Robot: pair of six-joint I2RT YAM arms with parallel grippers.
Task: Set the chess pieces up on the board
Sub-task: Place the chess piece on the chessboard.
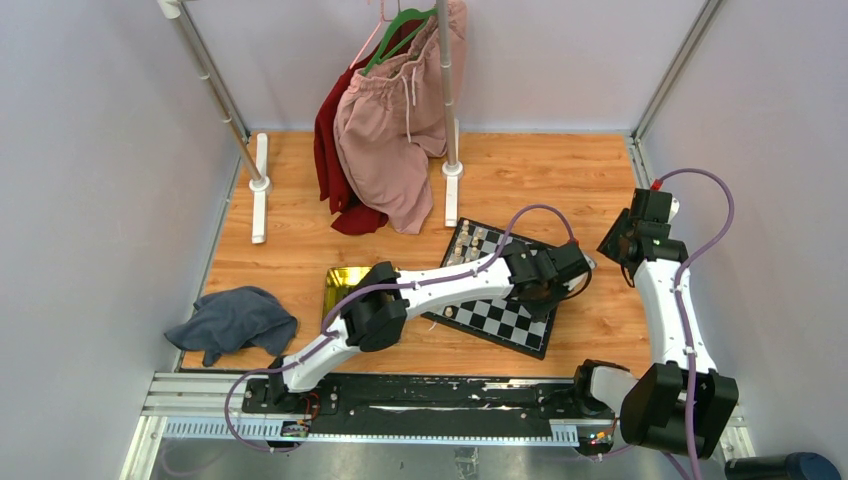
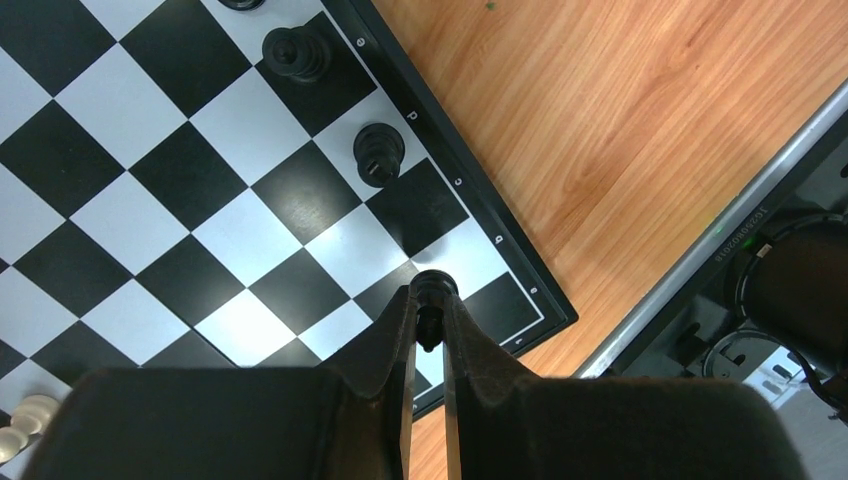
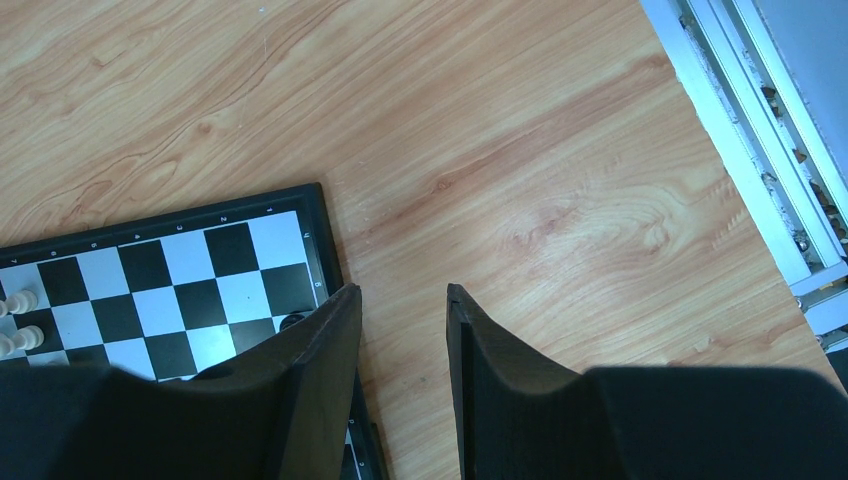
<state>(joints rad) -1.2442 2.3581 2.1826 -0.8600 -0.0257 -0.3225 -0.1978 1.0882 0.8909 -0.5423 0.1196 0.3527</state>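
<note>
Letters e, d, c on the board (image 2: 482, 218) border — printed code on the rail (image 2: 738, 236) partly readable

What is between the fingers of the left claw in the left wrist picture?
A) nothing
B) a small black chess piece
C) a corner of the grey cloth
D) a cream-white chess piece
B: the left wrist view shows the left claw shut on a small black chess piece, near one corner of the flat black and light grey checked chessboard.
</note>
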